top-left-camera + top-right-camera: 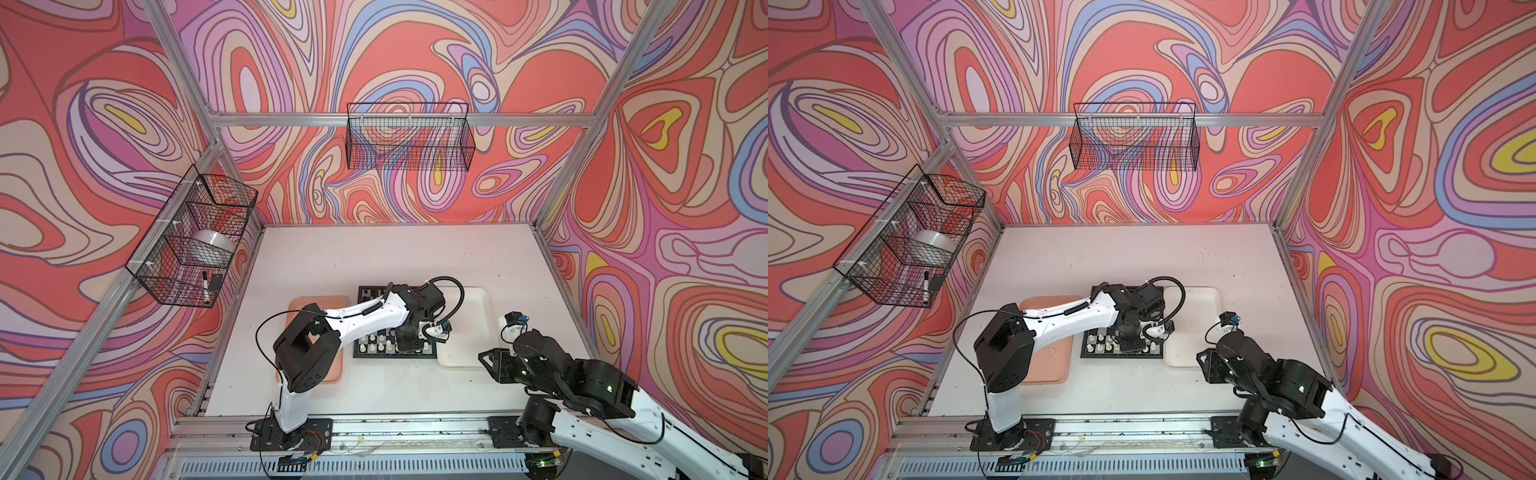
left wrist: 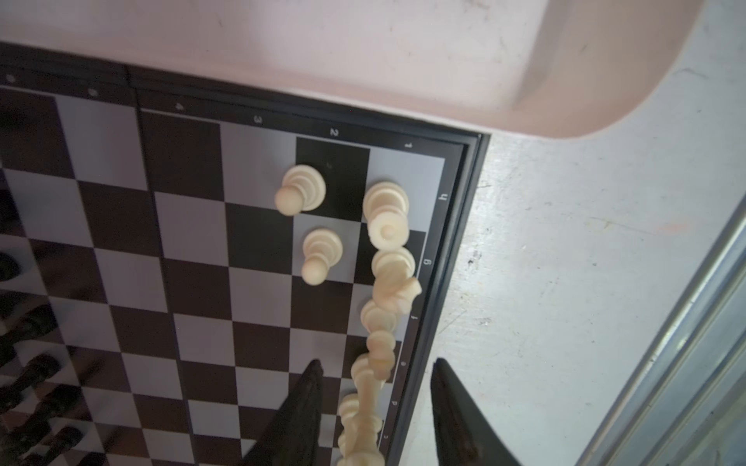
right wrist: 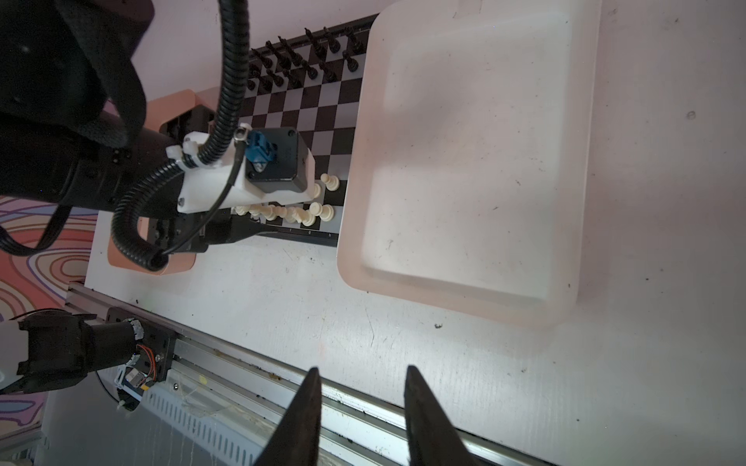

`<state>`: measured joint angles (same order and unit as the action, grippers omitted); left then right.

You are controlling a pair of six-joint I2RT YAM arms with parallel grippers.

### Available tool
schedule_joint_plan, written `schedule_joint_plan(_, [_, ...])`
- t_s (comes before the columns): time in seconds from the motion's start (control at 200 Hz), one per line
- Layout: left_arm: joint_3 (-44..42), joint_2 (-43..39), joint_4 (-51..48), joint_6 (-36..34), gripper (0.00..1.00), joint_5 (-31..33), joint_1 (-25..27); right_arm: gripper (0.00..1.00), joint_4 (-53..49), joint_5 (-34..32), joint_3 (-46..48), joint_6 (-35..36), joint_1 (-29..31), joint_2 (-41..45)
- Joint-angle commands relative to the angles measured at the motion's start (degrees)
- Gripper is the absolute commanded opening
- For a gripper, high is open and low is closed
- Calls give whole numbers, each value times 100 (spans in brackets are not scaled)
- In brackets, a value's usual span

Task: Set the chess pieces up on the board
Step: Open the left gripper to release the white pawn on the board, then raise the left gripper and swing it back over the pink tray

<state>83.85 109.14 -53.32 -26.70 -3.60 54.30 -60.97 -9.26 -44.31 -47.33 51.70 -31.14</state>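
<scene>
— Board (image 1: 374, 354) location, please?
— Flat on the table (image 1: 374, 257), between a pink tray (image 1: 1054, 368) and a white tray (image 1: 465, 324), its side right against the white one.
— And the chess pieces (image 1: 372, 345)?
— The black pieces (image 3: 298, 60) stand in two rows along the far side. The cream-white pieces (image 2: 389, 226) crowd the row at the near edge. Two white pawns (image 2: 321, 254) stand one row in, at the corner beside the white tray; both top views show more white pawns further left.
— How about the left tool (image 2: 377, 360)?
— Low over the board's near edge, fingers spread. They straddle the white back row with a gap on either side, pinching nothing.
— And the right tool (image 3: 361, 368)?
— Spread too, nothing between its fingers. It hovers over the table's front edge by the rail (image 3: 242, 363), well apart from the board, short of the white tray's near corner.
</scene>
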Motion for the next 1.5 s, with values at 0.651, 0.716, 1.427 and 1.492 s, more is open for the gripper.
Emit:
schedule_joint_plan(0.651, [-116, -1478, -504, 229, 65, -375, -356, 35, 501, 401, -879, 521, -22, -773])
schedule_joint_plan(0.716, [-197, -1656, -470, 291, 65, -451, -639, 35, 616, 430, -989, 617, -20, -950])
schedule_joint_plan(1.427, [-2150, -3206, 18, 274, 62, -491, -3750, 33, 1981, 732, -850, 1132, -21, -2405])
schedule_joint_plan(1.492, [-2240, -3095, 173, 242, 59, -513, -4011, 33, 2064, 743, -784, 1130, -20, -2415])
